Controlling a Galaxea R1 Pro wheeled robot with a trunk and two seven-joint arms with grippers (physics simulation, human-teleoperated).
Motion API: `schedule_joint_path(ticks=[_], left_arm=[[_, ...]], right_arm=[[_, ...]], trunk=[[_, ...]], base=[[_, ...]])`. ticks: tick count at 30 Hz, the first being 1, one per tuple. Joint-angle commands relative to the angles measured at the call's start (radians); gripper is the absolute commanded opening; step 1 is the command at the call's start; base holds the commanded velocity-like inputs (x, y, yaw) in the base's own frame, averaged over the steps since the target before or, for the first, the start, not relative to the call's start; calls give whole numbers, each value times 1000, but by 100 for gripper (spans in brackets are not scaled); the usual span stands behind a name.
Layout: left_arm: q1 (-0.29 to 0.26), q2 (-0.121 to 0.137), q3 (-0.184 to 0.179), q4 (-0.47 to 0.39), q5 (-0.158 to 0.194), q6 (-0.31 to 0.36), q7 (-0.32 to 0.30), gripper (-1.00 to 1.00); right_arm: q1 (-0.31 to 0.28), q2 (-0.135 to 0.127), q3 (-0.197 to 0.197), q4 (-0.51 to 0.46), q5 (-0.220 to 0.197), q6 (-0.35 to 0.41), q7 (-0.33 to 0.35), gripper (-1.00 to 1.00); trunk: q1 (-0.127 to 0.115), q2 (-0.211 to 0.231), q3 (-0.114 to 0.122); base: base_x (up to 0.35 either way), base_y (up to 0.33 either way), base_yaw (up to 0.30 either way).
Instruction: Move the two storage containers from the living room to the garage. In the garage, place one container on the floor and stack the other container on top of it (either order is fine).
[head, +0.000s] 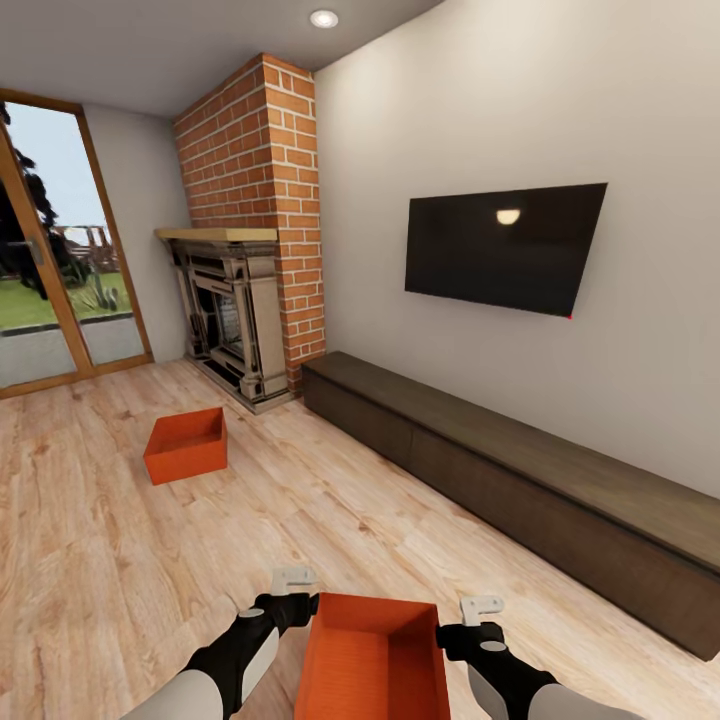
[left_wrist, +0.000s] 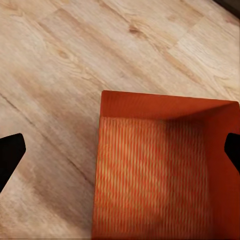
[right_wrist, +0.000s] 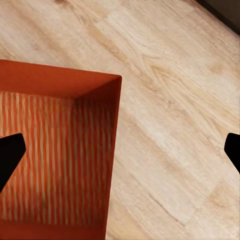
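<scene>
Living room (head: 500, 120), plank floor (head: 90, 560): near container (head: 372, 660) at 6 o'clock between left gripper (head: 291, 592) and right gripper (head: 470, 620), both sets of fingers apart; second container (head: 186, 445) at 8 o'clock.

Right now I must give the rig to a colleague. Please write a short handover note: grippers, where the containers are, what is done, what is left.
Left gripper: open, straddling the left wall of the near container.
Right gripper: open, straddling its right wall.
Near container: between both arms; whether it is lifted cannot be told.
Far container: on the wood floor near the fireplace.
Done: arms positioned at the first container.
Left: carry both to the garage and stack them there.
</scene>
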Motion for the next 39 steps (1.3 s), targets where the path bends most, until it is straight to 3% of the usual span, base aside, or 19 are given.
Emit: schedule_joint_path(ticks=[1, 24, 39], left_arm=[[0, -1, 3, -1, -2, 6, 3, 100], [0, -2, 3, -5, -2, 5, 2, 100], [0, -1, 2, 2, -2, 6, 2, 100]], right_arm=[[-1, 0, 9, 0, -10, -4, -4, 100], [-1, -6, 7, -9, -12, -5, -4, 100], [-1, -4, 6, -9, -12, -1, -8, 100]], trunk=[[0, -1, -1], [0, -1, -1], [57, -106, -48]], base=[[0, 0, 0], [0, 0, 0], [0, 0, 0]])
